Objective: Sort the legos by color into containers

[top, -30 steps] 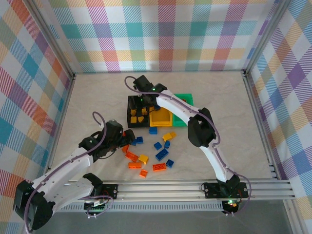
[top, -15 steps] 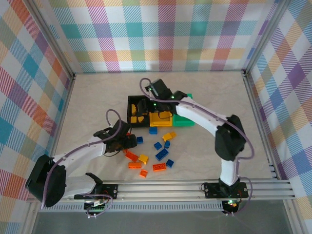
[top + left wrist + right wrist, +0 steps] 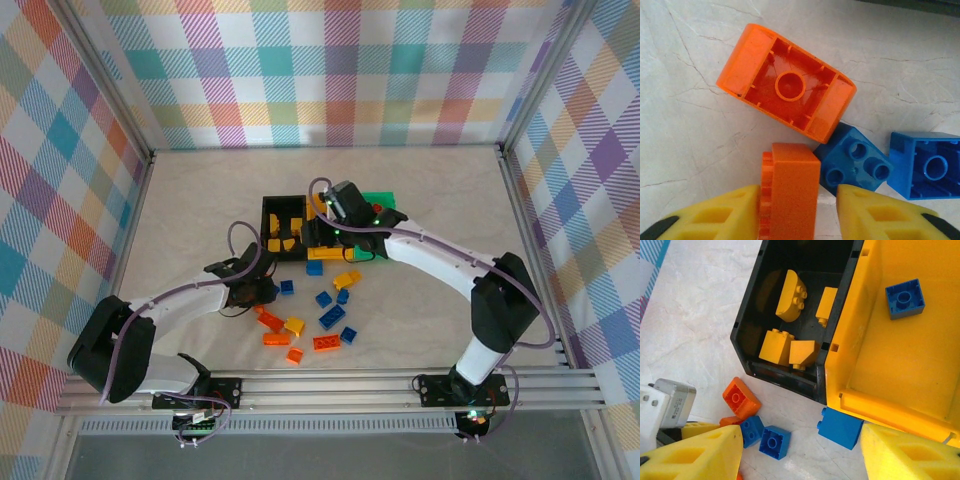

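Loose legos lie in front of the containers: orange (image 3: 270, 320), yellow (image 3: 346, 278) and blue (image 3: 332, 317) ones. My left gripper (image 3: 797, 210) is low on the table, straddling an orange brick (image 3: 790, 190) that stands on its side. The left finger touches it and a small gap shows at the right finger. My right gripper (image 3: 800, 450) hangs open and empty above the front of the black bin (image 3: 747, 325) and the yellow bin (image 3: 875, 355). The black bin holds several yellow bricks (image 3: 790, 287). The yellow bin holds a blue brick (image 3: 905, 298). The green bin (image 3: 380, 200) is partly hidden by the right arm.
An upturned orange brick (image 3: 787, 90) and two blue bricks (image 3: 852, 165) crowd the left gripper's front. A blue brick (image 3: 840, 427) lies against the yellow bin's front edge. Metal rails (image 3: 400, 385) run along the near side and plaid walls enclose the table.
The left gripper's jaws have narrowed from wide open onto the orange brick. The right arm has swung right, from over the black bin toward the yellow bin's front.
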Robot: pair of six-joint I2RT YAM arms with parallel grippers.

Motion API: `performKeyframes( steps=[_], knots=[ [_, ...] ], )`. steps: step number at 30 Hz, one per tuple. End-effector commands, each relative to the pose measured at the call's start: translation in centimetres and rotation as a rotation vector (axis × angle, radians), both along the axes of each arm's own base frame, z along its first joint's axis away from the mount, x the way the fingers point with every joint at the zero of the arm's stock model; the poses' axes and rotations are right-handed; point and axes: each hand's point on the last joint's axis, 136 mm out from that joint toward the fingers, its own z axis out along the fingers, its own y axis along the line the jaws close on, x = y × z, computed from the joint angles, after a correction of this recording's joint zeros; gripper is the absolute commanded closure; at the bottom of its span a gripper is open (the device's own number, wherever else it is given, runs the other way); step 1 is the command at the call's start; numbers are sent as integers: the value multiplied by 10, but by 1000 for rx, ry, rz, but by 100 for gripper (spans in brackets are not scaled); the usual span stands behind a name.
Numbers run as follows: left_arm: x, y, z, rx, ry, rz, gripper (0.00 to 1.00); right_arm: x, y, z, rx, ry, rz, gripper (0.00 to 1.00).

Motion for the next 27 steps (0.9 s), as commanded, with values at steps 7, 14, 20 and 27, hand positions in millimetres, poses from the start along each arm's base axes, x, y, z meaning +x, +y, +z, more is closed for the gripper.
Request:
performKeyframes(
  steps=[7, 14, 20, 27],
  knots=[
    [-8, 6, 2, 51, 4, -14, 76, 5, -12, 11, 50, -29, -47, 36],
    [-6, -6, 34, 16, -53, -40, 86, 6, -19, 12, 63, -31, -66, 36],
    [4, -33, 73, -28, -109, -96, 89, 3, -46, 10, 60, -30, -130, 35],
    [57, -130, 124, -129, -191, -237, 90, -14, -123, -6, 51, -16, -300, 35]
  ],
)
